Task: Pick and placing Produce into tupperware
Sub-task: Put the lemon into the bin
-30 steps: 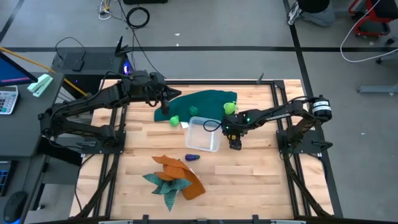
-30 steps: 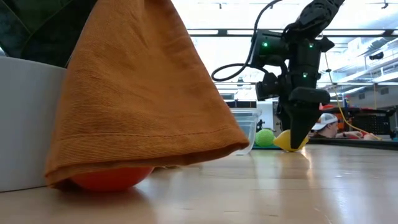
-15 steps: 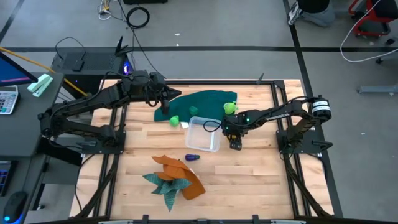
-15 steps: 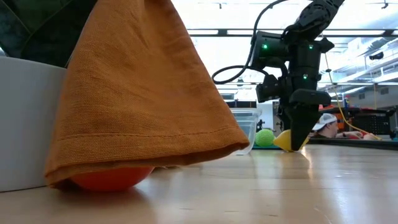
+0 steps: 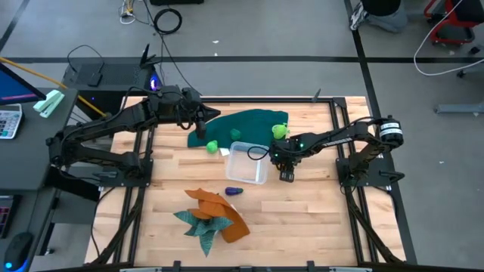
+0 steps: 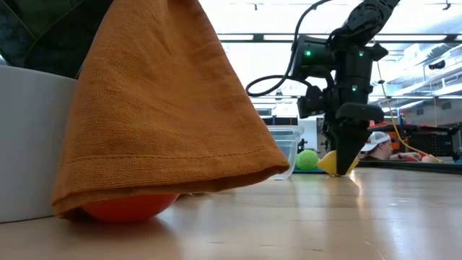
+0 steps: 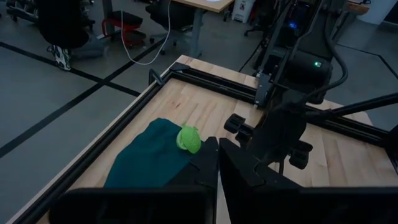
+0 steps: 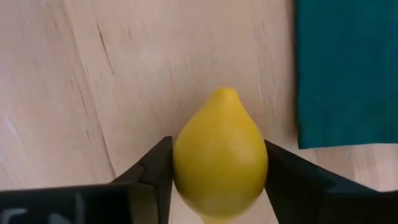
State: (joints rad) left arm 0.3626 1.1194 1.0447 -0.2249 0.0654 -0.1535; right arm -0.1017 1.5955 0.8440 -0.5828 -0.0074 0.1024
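A yellow lemon-shaped produce piece (image 8: 221, 155) lies on the wooden table just right of the clear tupperware (image 5: 246, 162). My right gripper (image 5: 286, 176) stands over it, pointing steeply down, shut on it. Light green produce (image 5: 280, 131) rests on the dark green cloth (image 5: 242, 125). Green produce (image 5: 213, 146) lies by the cloth's near edge, and a purple piece (image 5: 233, 191) lies near the tupperware. Red produce (image 6: 130, 208) peeks from under the orange cloth (image 6: 159, 108). My left gripper (image 5: 198, 121) hangs shut above the cloth's left end. My right gripper pinches the lemon's two wide flanks (image 8: 180, 165) between its two fingers (image 8: 152, 171). It comes from above, pointing steeply down. The fingers lie across the lemon, whose pointed tip (image 8: 225, 93) sticks out beyond them. In the low view the lemon (image 6: 330, 165) sits on the table.
The orange and teal cloths (image 5: 212, 215) lie heaped near the table's front, close to the low camera. A black frame rail (image 5: 340, 143) runs along the table's right side by the right arm. Bare wood lies right of and in front of the tupperware.
My right gripper has stayed in place and drawn its fingers in onto the lemon, which has kept its spot on the table.
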